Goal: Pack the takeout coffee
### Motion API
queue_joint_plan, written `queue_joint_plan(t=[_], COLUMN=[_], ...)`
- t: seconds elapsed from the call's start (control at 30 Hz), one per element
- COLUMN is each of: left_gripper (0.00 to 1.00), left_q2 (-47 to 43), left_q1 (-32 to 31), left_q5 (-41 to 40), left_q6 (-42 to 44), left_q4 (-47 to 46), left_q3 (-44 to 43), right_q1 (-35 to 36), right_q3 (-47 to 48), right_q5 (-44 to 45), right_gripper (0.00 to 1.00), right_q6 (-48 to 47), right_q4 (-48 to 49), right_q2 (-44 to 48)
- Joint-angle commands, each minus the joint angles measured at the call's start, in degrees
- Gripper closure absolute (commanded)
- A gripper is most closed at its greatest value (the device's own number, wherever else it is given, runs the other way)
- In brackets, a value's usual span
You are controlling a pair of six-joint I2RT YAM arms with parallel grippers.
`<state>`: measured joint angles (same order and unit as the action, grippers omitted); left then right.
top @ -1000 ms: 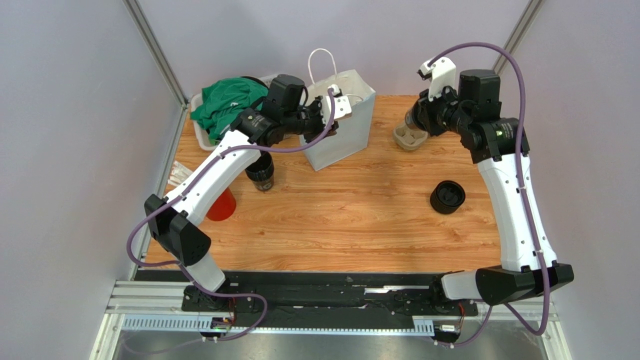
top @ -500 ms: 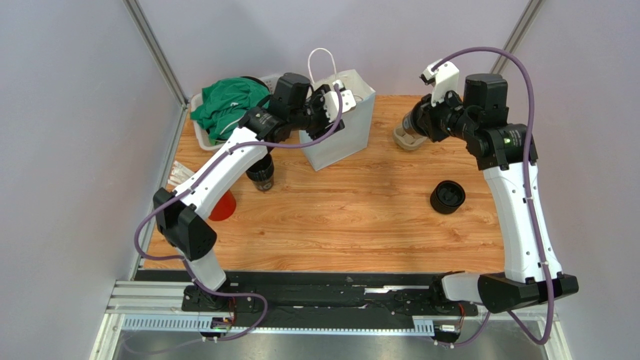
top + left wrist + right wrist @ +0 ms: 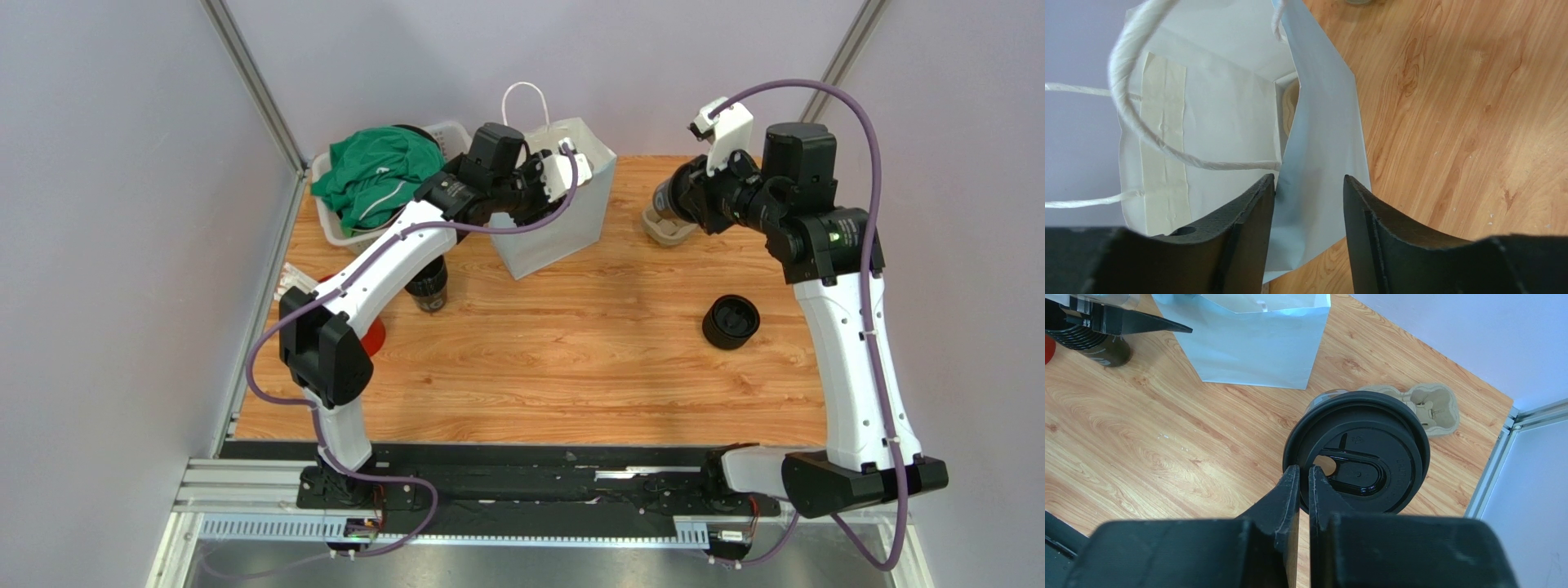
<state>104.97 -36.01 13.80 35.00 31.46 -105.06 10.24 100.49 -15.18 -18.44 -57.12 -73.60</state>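
The takeout coffee (image 3: 1389, 435), a black cup under a round black lid, hangs from my right gripper (image 3: 1304, 471), which is shut on the lid's rim. In the top view the coffee (image 3: 672, 199) sits at the back right, above a pulp cup carrier (image 3: 664, 229). My left gripper (image 3: 1309, 184) is open at the mouth of the white paper bag (image 3: 1321, 135). One finger (image 3: 1241, 233) is inside the bag and the other outside, with the bag's side wall between them. The top view shows this gripper (image 3: 558, 172) over the bag's (image 3: 552, 233) rim.
A squat black round piece (image 3: 731, 321) lies right of centre. A dark cup stack (image 3: 427, 289) and a red cup (image 3: 364, 339) stand under the left arm. A bin with green cloth (image 3: 372, 172) sits at the back left. The bag's rope handles (image 3: 1131, 98) hang over its opening.
The left gripper has moved down over the bag's rim and its jaws have spread. The right arm has drifted slightly right, still holding the coffee.
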Motion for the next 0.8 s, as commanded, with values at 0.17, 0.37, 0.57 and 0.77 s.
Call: queue_joint_plan(t=[0.17,0.37,0.57,0.77], left_gripper=[0.43,0.38,0.35,0.36], left_q2=[-4.41,-7.32,-5.57,0.14], left_q1=[-0.11,1.29,2.17,2.70], left_q5=[-2.20,-3.17,-2.12,2.62], left_q6=[-0.29,-0.72,-0.03,-0.02], left_q4=[-4.47,-8.61,-8.62,2.72], left_q3=[1.07,3.01,2.05,-5.33], right_q1=[-0.13,-0.13,-0.13,-0.05], right_q3=[-1.17,-1.96,-2.58,-2.40], right_q5=[-1.26,-1.52,-1.87,-1.43], right_gripper=[1.00,1.00,1.00,1.00], right_q6=[0.33,0.42,0.68,0.60], right_q4=[2.98,3.51,4.12,3.95], right_q2=[1.62,1.01,0.66,0.57])
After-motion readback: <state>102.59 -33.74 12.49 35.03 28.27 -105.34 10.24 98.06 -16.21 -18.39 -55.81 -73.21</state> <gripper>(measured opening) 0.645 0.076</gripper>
